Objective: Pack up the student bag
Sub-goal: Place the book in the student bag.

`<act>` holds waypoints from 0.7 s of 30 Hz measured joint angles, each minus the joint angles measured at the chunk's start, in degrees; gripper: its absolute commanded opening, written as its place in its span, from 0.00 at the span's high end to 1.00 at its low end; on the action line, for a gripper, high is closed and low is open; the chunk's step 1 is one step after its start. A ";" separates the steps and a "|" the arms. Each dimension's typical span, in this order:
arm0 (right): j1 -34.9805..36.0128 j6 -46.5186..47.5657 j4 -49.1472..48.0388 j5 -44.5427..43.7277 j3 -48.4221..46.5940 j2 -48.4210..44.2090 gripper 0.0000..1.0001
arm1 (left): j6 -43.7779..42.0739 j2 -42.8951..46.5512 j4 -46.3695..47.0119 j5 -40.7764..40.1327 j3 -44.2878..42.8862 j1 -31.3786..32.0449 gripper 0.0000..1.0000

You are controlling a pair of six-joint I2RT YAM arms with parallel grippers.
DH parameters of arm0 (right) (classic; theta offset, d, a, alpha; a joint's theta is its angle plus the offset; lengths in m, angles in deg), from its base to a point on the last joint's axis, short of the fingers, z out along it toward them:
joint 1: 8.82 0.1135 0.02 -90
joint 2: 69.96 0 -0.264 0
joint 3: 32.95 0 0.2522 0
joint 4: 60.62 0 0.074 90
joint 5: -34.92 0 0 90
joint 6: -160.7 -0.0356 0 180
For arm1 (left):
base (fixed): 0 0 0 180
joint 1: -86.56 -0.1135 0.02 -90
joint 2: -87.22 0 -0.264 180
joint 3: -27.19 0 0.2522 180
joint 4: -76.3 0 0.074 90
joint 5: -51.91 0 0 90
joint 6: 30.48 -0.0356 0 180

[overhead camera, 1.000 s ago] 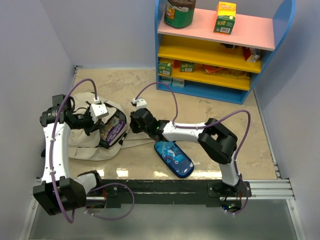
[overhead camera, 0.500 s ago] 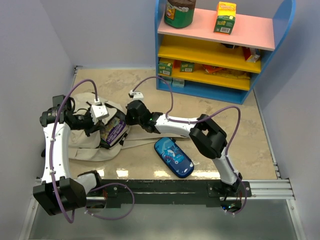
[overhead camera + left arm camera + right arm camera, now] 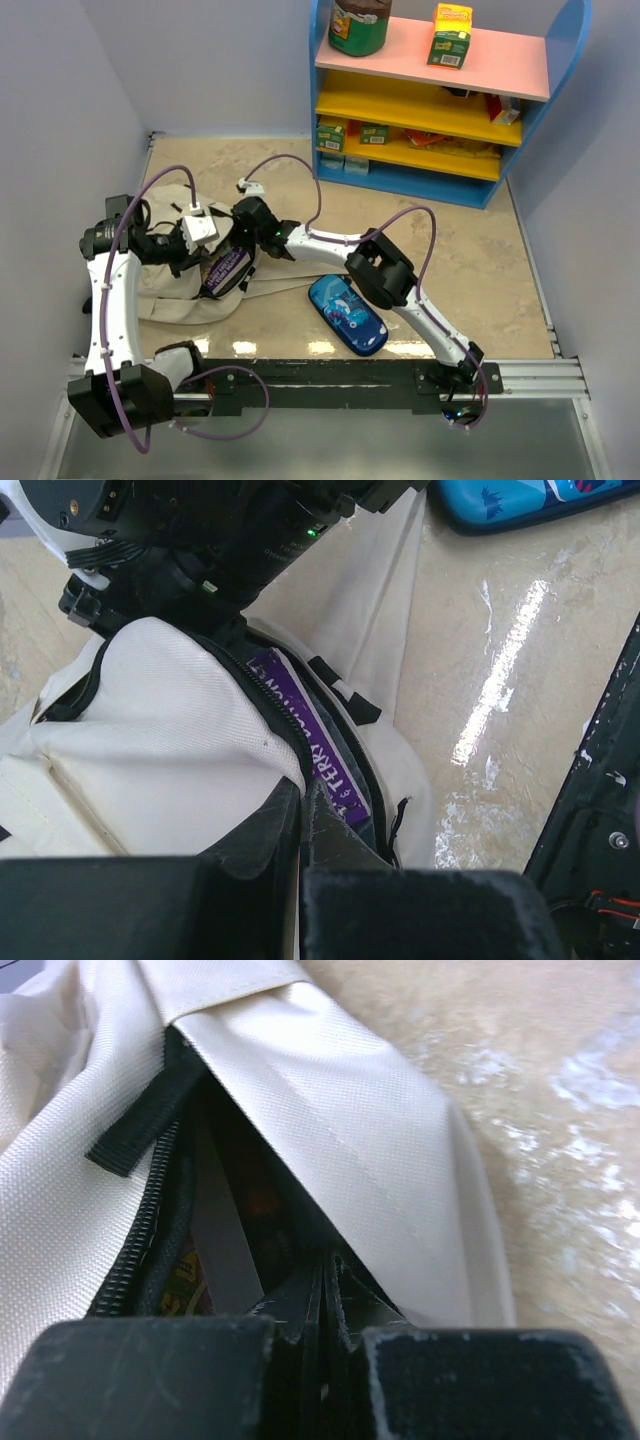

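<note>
The student bag (image 3: 170, 290) is lying on the desk (image 3: 450, 250), left side, mouth facing right. The left tool (image 3: 300, 825) is pinching its zipper rim, jaws narrow on cloth. The right tool (image 3: 325, 1295) is reaching into the bag, jaws shut, apparently spreading the opening. A purple book (image 3: 312, 748) is sitting inside; a blue pencil case (image 3: 347, 315) is waiting nearby.

The left arm (image 3: 105, 300) and right arm (image 3: 322, 241) have white link shells, black joint housings and looped purple cables (image 3: 178, 167).
</note>
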 measured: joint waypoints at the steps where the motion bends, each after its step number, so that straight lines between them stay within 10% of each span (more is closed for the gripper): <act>1: -0.02 -0.26 -0.70 0.98 -0.26 0.33 1.00 | 0.00 0.17 0.02 0.00 0.00 0.00 1.00; 7: -0.09 -0.76 -3.82 6.16 -0.52 1.25 1.00 | -0.17 0.90 -0.04 -0.24 0.52 0.00 1.00; 11: -0.68 -0.55 -5.09 6.45 1.86 -0.09 0.81 | -0.85 0.87 -0.11 -0.20 0.96 0.00 1.00; 21: -5.97 0.94 -12.00 -1.05 35.21 -28.41 1.00 | -1.51 -2.84 -0.42 0.81 1.22 0.04 1.00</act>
